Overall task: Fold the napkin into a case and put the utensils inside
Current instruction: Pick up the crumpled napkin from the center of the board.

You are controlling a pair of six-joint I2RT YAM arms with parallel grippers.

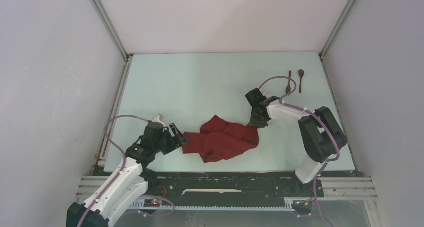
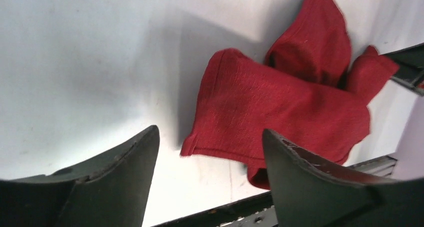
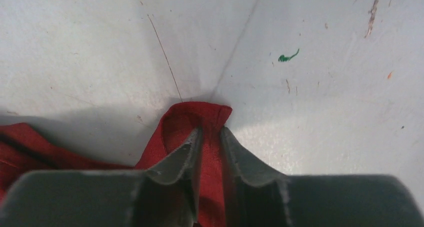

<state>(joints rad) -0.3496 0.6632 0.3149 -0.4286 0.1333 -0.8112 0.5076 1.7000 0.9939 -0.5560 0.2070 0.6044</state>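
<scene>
The dark red napkin (image 1: 222, 140) lies crumpled near the table's front middle; no case shape shows. My right gripper (image 1: 257, 121) is shut on the napkin's right corner (image 3: 200, 118), cloth pinched between the fingers. My left gripper (image 1: 181, 137) is open at the napkin's left edge, its fingers (image 2: 125, 172) spread wide just short of the cloth's near corner (image 2: 192, 148), touching nothing. The wooden fork (image 1: 289, 82) and spoon (image 1: 301, 80) lie side by side at the far right, behind the right arm.
White walls with metal corner posts (image 1: 107, 22) enclose the pale table (image 1: 200, 82). A black rail (image 1: 225, 178) runs along the table's front edge, close below the napkin. A green mark (image 3: 288, 56) and scratches show on the surface in the right wrist view.
</scene>
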